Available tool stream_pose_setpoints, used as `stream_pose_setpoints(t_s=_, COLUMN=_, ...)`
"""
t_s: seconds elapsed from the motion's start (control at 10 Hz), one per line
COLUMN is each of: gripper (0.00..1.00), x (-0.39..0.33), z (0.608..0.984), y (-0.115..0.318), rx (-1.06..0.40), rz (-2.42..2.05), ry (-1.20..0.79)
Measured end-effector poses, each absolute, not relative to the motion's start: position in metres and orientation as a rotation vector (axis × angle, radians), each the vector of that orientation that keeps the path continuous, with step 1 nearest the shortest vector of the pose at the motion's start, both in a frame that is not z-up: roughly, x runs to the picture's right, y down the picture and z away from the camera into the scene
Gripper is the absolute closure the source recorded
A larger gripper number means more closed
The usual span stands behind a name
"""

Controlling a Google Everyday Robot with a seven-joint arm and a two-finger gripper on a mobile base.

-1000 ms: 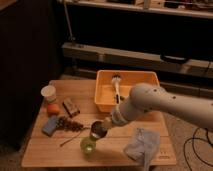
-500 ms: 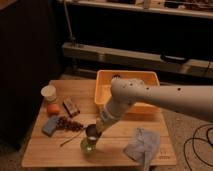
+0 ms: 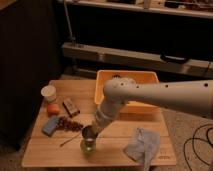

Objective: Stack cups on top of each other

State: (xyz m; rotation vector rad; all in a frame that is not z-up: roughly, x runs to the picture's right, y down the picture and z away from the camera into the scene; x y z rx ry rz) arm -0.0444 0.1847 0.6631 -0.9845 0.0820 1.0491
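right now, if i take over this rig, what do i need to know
End effector: shut on the steel cup, low near the front of the table.
Steel cup: directly over the green cup, apparently touching its rim; can't tell if it is seated.
White cup: at the table's back left, right behind the orange-red fruit.
Done: steel cup is at the green cup.
Left: seat it, release, then stack the white cup.

One raised camera looks steeply down on the whole wooden table, jaws at lower centre.
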Motion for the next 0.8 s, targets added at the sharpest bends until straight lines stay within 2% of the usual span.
stream_pose_setpoints(t_s=0.8, gripper=1.00, x=-0.062, z=0.674, y=0.202, rx=-1.024, rz=1.029, ry=0.068)
